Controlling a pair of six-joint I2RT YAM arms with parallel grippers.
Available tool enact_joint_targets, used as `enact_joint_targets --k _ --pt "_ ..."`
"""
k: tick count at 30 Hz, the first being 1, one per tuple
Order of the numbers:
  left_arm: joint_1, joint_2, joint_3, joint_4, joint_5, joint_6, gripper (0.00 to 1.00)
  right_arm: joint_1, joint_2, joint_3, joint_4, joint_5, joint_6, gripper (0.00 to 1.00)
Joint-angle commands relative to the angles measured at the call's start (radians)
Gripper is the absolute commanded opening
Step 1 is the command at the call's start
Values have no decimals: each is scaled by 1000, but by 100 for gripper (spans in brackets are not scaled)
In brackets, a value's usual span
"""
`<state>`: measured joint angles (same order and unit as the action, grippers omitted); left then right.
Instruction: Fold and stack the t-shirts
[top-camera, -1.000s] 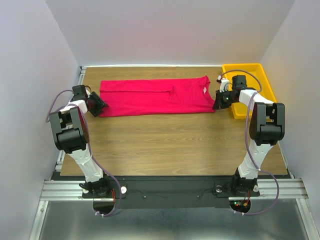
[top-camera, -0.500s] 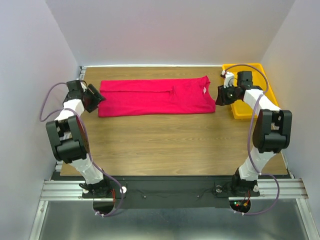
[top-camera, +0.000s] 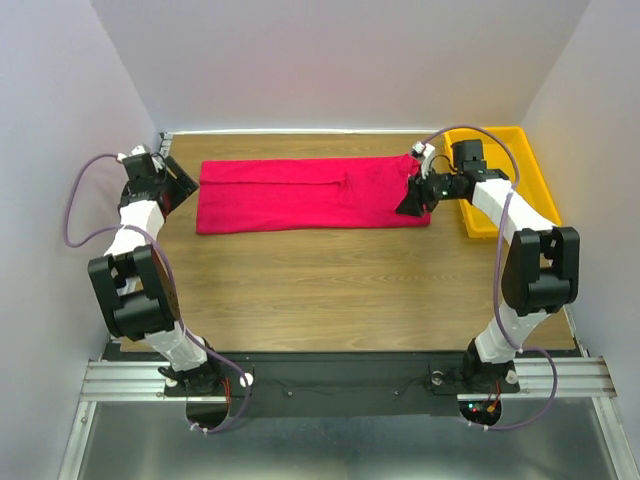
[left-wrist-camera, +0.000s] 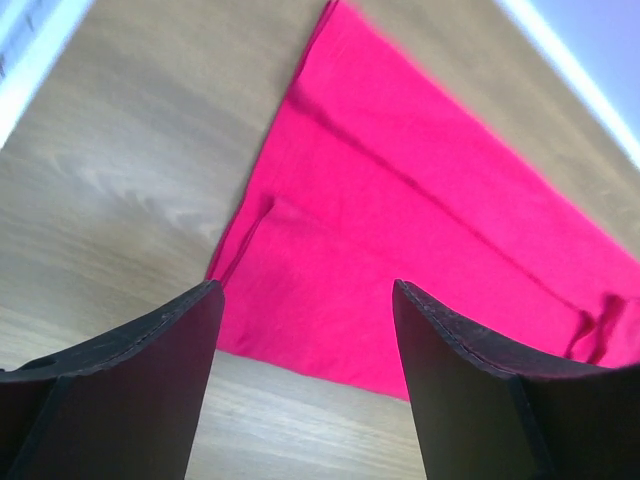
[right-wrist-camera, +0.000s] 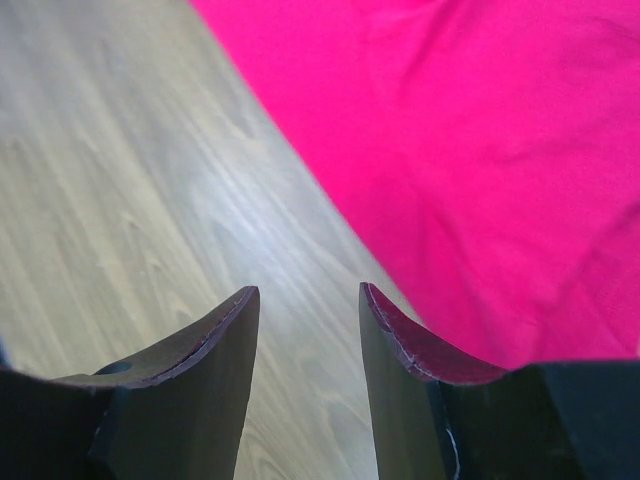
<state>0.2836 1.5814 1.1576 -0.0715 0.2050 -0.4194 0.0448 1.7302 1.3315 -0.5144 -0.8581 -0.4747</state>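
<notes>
1. The crimson-pink t-shirt (top-camera: 310, 193) is lying flat as a long folded band across the far part of the desk (top-camera: 330, 285), its long edges running left to right.
2. The shirt's right end is stopping just short of the yellow tray (top-camera: 527, 160), which is sitting in the desk's far right corner.
3. The left claw (top-camera: 183, 182) is hovering just off the shirt's left end, its jaws standing wide with nothing between them. Its wrist view is showing the shirt's corner ahead on bare wood.
4. The right claw (top-camera: 410, 200) is hanging over the shirt's near right corner, its jaws standing partly apart and gripping nothing. Wood grain is showing through the gap, with cloth just to one side.
</notes>
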Motion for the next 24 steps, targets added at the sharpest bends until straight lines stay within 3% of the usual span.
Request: enact_joint_targets --k 1,11,18,23,24 --pt "2 72 -18 -19 -7 14 77 9 6 -15 -4 -58 8 50" --pt "3 209 -12 -102 -118 31 69 9 -29 -94 37 42 68 50" --pt "-1 255 -19 -116 -89 36 63 10 -37 -101 43 45 73 50" --pt "-4 261 -48 -129 -58 36 45 7 -41 -104 47 50 71 50" --pt "-4 256 -62 -140 -55 34 36 7 -44 -104 47 48 73 50"
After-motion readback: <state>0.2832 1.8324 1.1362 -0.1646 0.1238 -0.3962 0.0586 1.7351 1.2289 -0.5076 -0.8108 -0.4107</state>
